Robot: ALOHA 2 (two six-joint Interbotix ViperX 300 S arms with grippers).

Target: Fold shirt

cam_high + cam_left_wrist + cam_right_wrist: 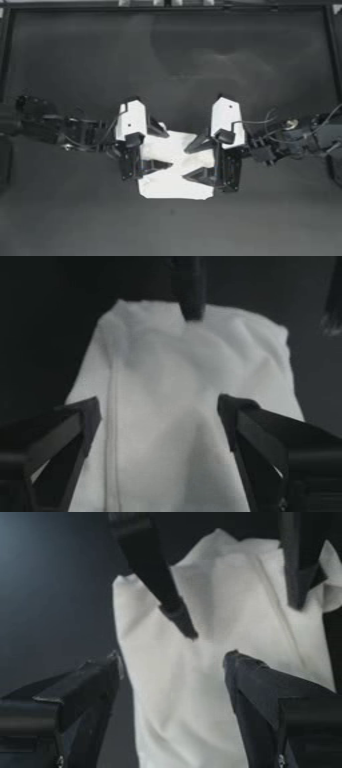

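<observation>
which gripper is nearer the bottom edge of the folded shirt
Right, slightly. The right gripper reaches lower over the shirt, toward its bottom edge; the left gripper sits over the upper left part.

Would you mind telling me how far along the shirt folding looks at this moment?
Mostly done, it seems: the soft white cloth T-shirt already lies as a compact folded packet on the dark table, no sleeves spread out. In hand: the left hand and right hand sit over it from either side, jaws open, gripping nothing. Left: perhaps one last fold or smoothing, then drawing both arms back.
</observation>
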